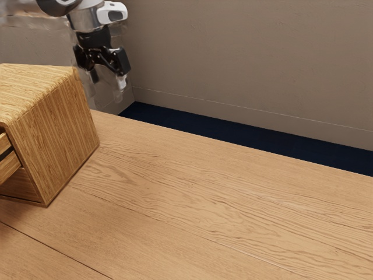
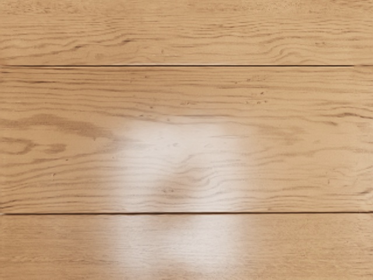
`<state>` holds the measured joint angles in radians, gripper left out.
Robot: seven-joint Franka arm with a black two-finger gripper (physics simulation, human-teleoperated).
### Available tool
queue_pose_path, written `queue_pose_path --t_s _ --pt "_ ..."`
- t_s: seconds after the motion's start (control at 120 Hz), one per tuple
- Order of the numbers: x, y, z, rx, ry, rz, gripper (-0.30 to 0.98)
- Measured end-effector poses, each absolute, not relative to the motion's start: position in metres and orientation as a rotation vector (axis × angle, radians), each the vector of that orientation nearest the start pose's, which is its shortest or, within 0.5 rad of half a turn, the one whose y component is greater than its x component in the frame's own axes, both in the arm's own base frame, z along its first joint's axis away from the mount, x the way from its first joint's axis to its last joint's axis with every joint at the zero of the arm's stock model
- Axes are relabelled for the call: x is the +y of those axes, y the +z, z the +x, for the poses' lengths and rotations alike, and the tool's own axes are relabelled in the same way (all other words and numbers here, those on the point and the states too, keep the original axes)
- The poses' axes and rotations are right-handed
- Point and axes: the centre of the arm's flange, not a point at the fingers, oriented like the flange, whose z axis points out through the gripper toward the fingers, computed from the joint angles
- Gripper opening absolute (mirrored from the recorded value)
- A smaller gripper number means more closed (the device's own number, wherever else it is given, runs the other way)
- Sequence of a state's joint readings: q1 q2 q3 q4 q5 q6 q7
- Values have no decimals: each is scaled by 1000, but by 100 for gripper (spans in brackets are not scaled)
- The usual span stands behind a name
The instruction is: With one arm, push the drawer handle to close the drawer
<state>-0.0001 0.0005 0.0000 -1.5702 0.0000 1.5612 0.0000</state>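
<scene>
well, the cabinet (image 1: 58, 134) stands between my spread-fingered gripper (image 1: 108, 80) and the jutting drawer (image 1: 7, 167).

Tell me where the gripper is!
The gripper hangs at the exterior view's upper left, in front of the wall, to the view's right of the box.

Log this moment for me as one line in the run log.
goal: drawer closed | drawer state: sticking out of cabinet | tool: open, empty, raised above table | contact with drawer: none
</scene>
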Motion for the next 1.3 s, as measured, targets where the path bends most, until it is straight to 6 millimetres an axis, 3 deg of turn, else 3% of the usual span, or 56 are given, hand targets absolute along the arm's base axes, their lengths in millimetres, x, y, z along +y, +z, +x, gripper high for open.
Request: queue_pose_path --t_s 0.008,0.05,0.083,0.15,0.2,0.342,0.458,0.517,0.567,0.642,0.75,0.892,0.975,1.158,1.3 --pt "0 624 554 0 15 -3142 68" --pt "4 680 576 -8 -175 -3155 68" --pt "35 702 581 -90 -245 -3149 67" --pt "128 720 569 -325 -293 -3123 67" --pt "154 724 562 -382 -297 -3119 67" --pt "146 725 562 -318 -282 -3142 67" --pt "143 754 540 -279 -358 -3147 67" --pt "137 796 505 -243 -482 -3147 67" --pt "131 832 462 -205 -570 -3138 67" --pt "136 846 410 -198 -569 -3129 67" --pt "156 833 323 -247 -495 -3143 67" --pt "165 799 238 -341 -346 -3132 66" --pt "168 775 199 -429 -276 -3111 60" --pt "177 718 147 -639 -110 -3066 36" --pt "197 672 133 -750 13 -3054 14"
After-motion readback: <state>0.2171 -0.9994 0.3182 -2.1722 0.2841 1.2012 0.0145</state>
